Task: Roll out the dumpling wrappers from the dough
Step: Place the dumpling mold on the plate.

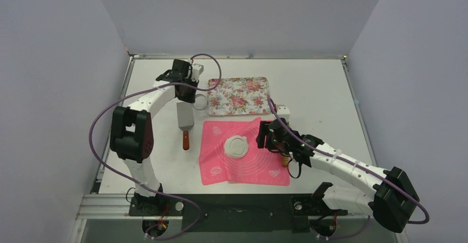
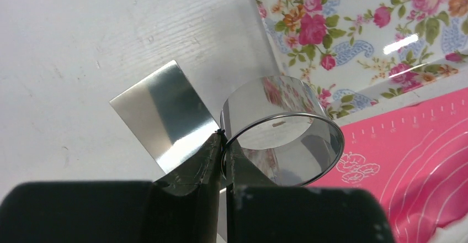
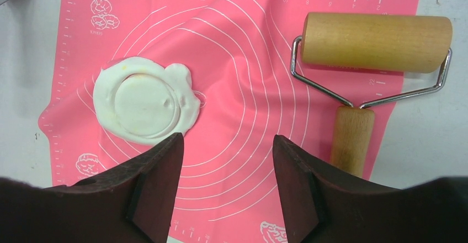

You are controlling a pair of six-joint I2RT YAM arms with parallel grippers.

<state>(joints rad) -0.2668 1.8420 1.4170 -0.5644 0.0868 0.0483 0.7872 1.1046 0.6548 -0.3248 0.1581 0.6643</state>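
The dough (image 3: 186,88) lies flattened on the pink mat (image 3: 248,88), with a round dumpling wrapper (image 3: 141,100) outlined in its middle, ringed by a ragged rim. My right gripper (image 3: 227,143) hovers open just right of it, nothing between the fingers. In the top view the dough (image 1: 238,146) sits mid-mat, with the right gripper (image 1: 266,136) beside it. My left gripper (image 2: 222,138) is shut on the wall of a metal ring cutter (image 2: 281,130), held above the table at the back left (image 1: 193,94).
A wooden rolling pin (image 3: 375,41) lies at the mat's right edge. A metal scraper (image 1: 185,119) with a red handle lies left of the mat; its blade (image 2: 160,116) is under the left gripper. A floral tray (image 1: 238,95) stands behind the mat.
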